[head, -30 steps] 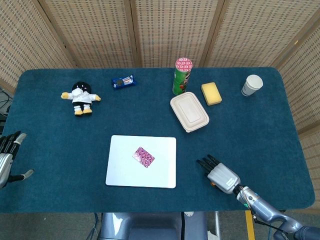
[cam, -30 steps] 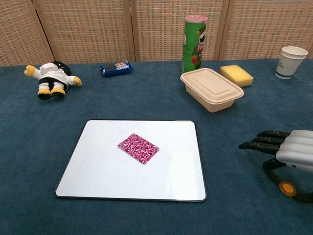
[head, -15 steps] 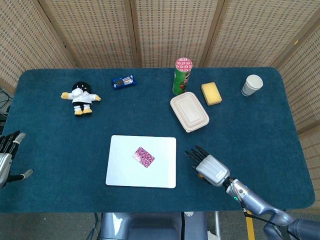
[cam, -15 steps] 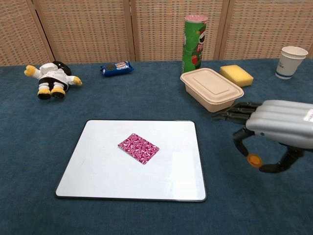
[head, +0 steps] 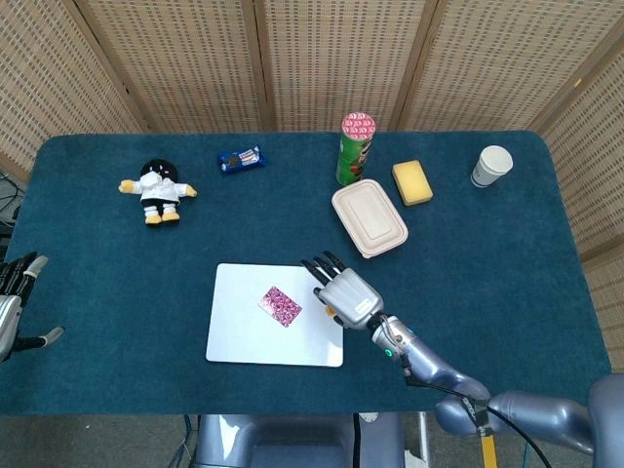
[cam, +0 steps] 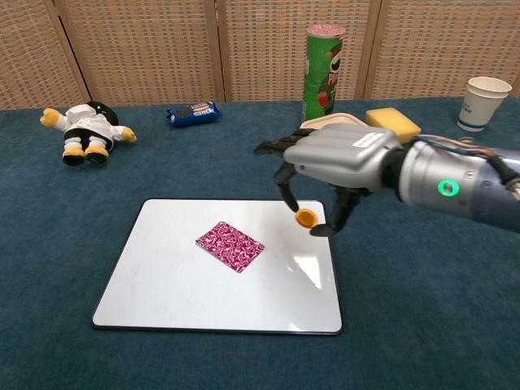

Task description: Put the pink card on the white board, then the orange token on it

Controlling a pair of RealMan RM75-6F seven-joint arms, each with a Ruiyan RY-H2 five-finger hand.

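The left robot hand [head: 12,302] sat at the far left edge of the surface [head: 117,283], seen only in the head view, fingers spread apart and holding nothing; further back on the left lay a doll [head: 156,192] [cam: 86,130], and right of it, near the far edge, a snack pack [head: 240,159] [cam: 193,113].

Near the front middle lay the board [head: 239,336] [cam: 179,292], flat on the surface; the card [head: 281,305] [cam: 230,246] lay flat on it, turned at an angle, a little left of the board's middle in the chest view and clear of every edge.

The right robot hand [head: 343,292] [cam: 337,166] hung over the board's right rear part, palm down, its arm reaching in from the right; it pinched the token [cam: 305,217] between the thumb and a finger, the other fingers stretched out toward the left; in the chest view the token showed above the board, right of the card and apart from it, and whether it touched the board I could not tell; in the head view the hand partly hid the token.

Behind the hand lay a lidded box [head: 369,218] [cam: 323,122], partly hidden by it in the chest view; just behind the box stood a can [head: 355,149] [cam: 324,71], upright; right of the box lay a sponge [head: 412,182] [cam: 395,122]; at the far right stood a cup [head: 491,166] [cam: 484,103], upright, well apart from the rest.
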